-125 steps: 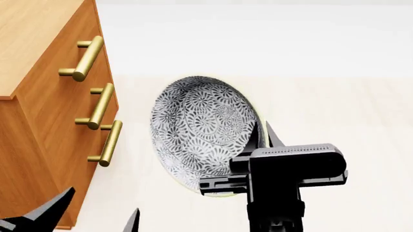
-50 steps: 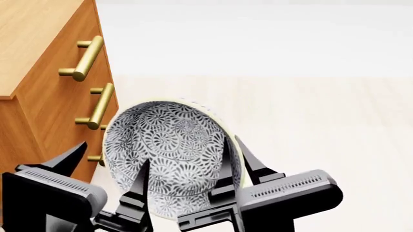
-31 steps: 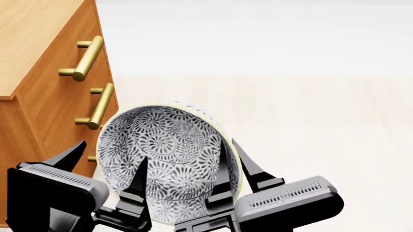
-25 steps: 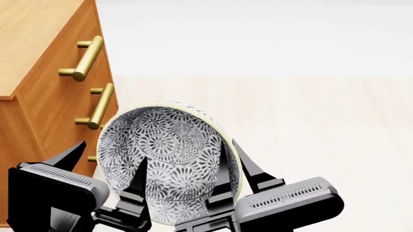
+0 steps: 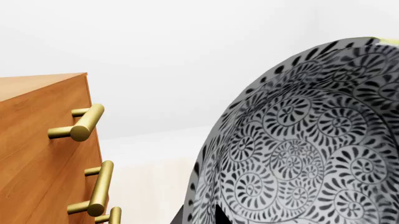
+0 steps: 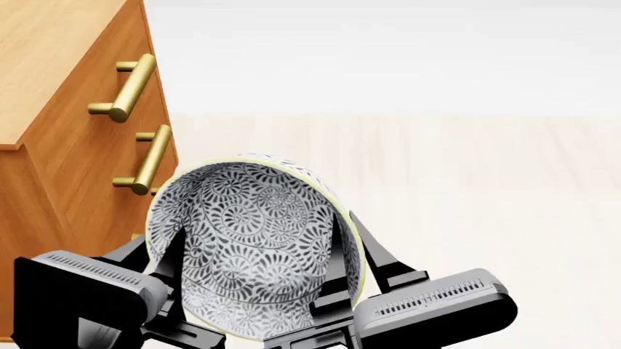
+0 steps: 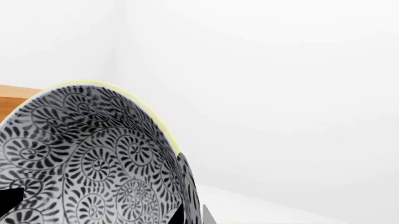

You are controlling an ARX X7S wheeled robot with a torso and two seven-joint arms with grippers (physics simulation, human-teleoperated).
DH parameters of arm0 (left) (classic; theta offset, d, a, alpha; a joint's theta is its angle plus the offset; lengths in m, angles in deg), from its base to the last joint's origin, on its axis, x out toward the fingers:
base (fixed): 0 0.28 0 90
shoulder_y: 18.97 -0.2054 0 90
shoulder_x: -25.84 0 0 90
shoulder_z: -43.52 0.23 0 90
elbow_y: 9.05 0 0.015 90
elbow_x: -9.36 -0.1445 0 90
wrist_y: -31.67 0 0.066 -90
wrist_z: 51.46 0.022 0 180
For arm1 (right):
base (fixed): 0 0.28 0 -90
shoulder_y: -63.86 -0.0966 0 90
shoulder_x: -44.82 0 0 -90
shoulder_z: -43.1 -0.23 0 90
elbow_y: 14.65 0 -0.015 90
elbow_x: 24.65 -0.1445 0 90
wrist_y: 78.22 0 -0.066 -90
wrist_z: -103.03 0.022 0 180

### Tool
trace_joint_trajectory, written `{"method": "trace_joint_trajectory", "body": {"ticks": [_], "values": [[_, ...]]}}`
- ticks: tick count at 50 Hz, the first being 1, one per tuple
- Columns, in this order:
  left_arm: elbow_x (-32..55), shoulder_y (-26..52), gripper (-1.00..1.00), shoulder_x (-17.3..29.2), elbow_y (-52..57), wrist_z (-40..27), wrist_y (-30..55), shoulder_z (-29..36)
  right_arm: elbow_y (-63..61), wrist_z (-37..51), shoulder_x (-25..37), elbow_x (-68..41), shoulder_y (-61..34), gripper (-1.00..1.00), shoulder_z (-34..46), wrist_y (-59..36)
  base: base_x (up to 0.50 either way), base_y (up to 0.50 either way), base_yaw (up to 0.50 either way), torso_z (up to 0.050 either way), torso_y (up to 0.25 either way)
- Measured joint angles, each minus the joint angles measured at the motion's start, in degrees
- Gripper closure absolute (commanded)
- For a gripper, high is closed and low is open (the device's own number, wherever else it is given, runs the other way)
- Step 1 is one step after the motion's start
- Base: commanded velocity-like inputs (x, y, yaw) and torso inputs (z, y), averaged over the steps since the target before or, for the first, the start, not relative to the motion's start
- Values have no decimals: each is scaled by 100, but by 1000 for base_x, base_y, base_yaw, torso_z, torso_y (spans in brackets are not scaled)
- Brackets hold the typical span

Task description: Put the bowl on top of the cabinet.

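The bowl point(image 6: 254, 243), white with a dense grey-black floral pattern, hangs tilted in mid-air with its opening facing me. It sits in front of the cabinet's point(image 6: 68, 153) drawer face and below its top. My left gripper point(image 6: 153, 251) is shut on the bowl's left rim, one finger inside and one outside. My right gripper point(image 6: 354, 243) is shut on the right rim the same way. In the left wrist view the bowl point(image 5: 299, 149) fills the frame beside the cabinet point(image 5: 37, 168), with the left gripper point(image 5: 199, 215) straddling the rim. The right wrist view shows the bowl point(image 7: 87, 158) and the right gripper point(image 7: 192, 215) pinching its wall.
The cabinet's lighter flat top point(image 6: 43, 58) lies at the upper left, higher than the bowl. Brass bar handles point(image 6: 131, 87) stick out of the drawer fronts toward the bowl. Pale wooden floor point(image 6: 485, 189) and a white wall stretch to the right.
The left gripper's fingers, spread wide half a second ago, have come together on the bowl's left rim. The bowl and the right gripper have hardly moved.
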Motion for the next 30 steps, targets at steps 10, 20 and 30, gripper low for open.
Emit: {"method": "trace_joint_trajectory", "body": {"ticks": [10,20,30], "values": [[15,8,100,20,86,-46,28,8,-54,49,14,10,-22,100,-8,-56,0,0,0,0,0],[50,5,100,35,142,-78,39,1,-83,81,12,24,-42,-100,-2,-98,0,0,0,0,1],[76,-6,100,28,101,-73,36,31,-78,84,18,74,-57,-100,-4,-142,0,0,0,0,0]]}}
